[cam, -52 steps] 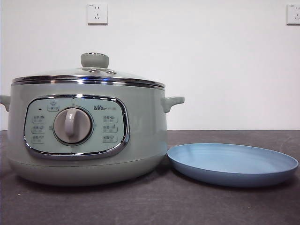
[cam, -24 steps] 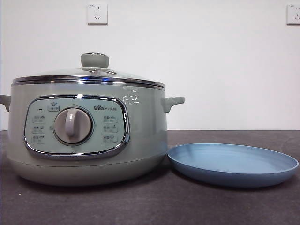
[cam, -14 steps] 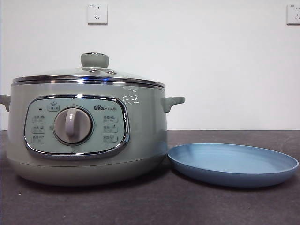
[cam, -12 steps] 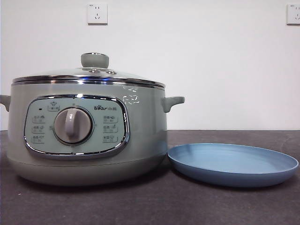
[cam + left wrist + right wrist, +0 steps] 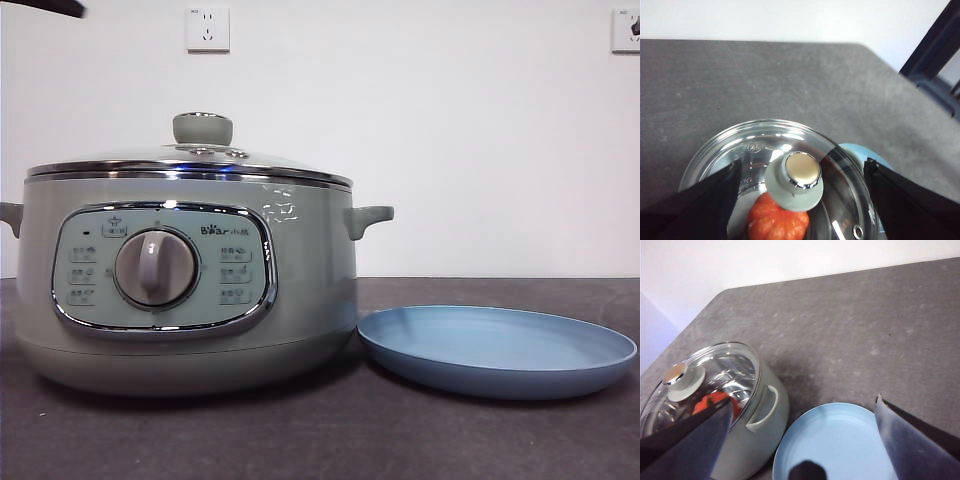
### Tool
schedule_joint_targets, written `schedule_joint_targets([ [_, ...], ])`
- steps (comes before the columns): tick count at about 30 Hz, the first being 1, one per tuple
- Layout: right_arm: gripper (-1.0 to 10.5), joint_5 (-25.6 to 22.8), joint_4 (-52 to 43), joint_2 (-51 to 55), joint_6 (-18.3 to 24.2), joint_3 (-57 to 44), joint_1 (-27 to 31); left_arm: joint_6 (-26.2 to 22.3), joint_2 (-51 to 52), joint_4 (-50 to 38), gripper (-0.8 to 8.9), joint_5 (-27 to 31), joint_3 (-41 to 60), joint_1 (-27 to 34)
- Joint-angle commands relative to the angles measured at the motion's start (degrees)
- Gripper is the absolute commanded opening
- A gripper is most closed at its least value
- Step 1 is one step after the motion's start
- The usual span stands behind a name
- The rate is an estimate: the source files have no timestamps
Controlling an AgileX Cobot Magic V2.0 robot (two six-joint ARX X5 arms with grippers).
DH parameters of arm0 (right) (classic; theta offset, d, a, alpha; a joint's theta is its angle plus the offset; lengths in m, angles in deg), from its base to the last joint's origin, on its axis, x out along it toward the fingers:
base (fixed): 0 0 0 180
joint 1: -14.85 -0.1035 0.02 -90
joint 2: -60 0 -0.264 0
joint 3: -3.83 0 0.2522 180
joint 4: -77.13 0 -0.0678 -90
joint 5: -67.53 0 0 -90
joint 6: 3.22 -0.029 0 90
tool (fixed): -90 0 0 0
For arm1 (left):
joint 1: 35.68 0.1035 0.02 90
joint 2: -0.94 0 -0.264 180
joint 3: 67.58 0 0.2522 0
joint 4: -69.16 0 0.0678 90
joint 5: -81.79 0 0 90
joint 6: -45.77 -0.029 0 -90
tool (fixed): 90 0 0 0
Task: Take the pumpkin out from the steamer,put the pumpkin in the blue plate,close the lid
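**Lid On, Pumpkin Inside**

The left pincer [image 5: 800, 200] hung above the lid [image 5: 775, 170], jaws spread wide either side of its knob. The pumpkin [image 5: 777, 222] sat under the glass inside the steamer [image 5: 185, 285]. The right pincer [image 5: 802, 440], also apart, hovered over the bare blue plate [image 5: 497, 350] just beside it. Grey desk [image 5: 330, 440] lay open beyond, before a white wall [image 5: 450, 130].

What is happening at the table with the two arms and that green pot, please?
Nothing is being held yet. The left gripper hovers open above the lid, its jaws on either side of the knob. The lid sits closed on the steamer, and the pumpkin shows through the glass inside. The right gripper hangs open above the blue plate, which lies beside the steamer with nothing on it.
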Motion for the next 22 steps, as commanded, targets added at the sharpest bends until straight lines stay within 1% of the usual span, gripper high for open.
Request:
schedule_joint_targets([
  [1,4.7,-0.2,-0.09,-0.31,0.52,0.02,-0.48,-3.54,-3.65,0.22,4.1,4.42,-2.08,-4.39],
  [5,4.7,-0.2,0.35,-0.52,0.52,0.02,-0.57,-5.97,-9.05,0.37,4.09,8.52,-4.59,-9.33],
  [11,4.7,-0.2,0.5,-0.52,0.52,0.02,-0.57,-6.86,-16.7,0.0,4.09,13.7,-5.75,-12.81],
  [15,4.7,-0.2,0.79,-0.52,0.52,0.02,-0.57,-7.34,-20.39,0.15,4.09,15.3,-5.75,-13.27],
  [19,4.7,-0.2,0.81,-0.52,0.52,0.02,-0.57,-7.5,-22.47,0.15,4.09,15.26,-5.75,-13.31],
  [22,4.7,-0.2,0.79,-0.52,0.52,0.02,-0.57,-8.76,-22.67,0.44,4.09,15.26,-5.75,-13.33],
])
